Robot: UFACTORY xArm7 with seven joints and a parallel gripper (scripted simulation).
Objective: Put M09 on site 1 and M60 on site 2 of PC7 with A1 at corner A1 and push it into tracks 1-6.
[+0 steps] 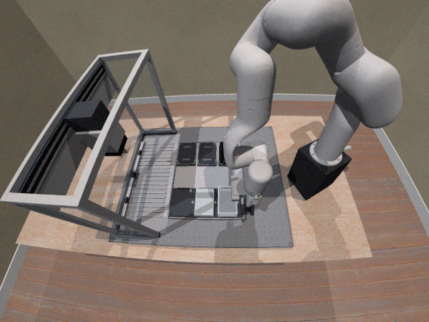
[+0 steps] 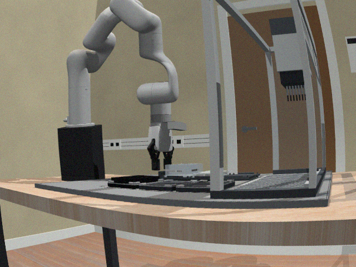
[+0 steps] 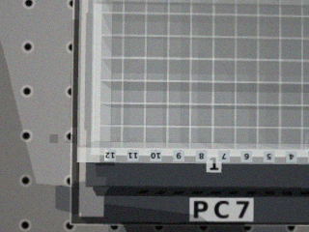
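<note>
Three viewpoints on one bench — high, low and close.

The top view looks steeply down from high up, taking in the whole pale wooden surface (image 1: 332, 239). The exterior view sits low at the surface's edge, facing the arm side-on. The wrist view points straight down, very near — sharing with both the dark flat carrier labelled PC7 (image 3: 145, 210) (image 1: 179, 202) (image 2: 189, 183).

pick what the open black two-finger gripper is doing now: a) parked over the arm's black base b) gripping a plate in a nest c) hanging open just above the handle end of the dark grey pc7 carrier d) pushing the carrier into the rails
c: the gripper hangs open and empty just above the handle end of the PC7 carrier.
</note>
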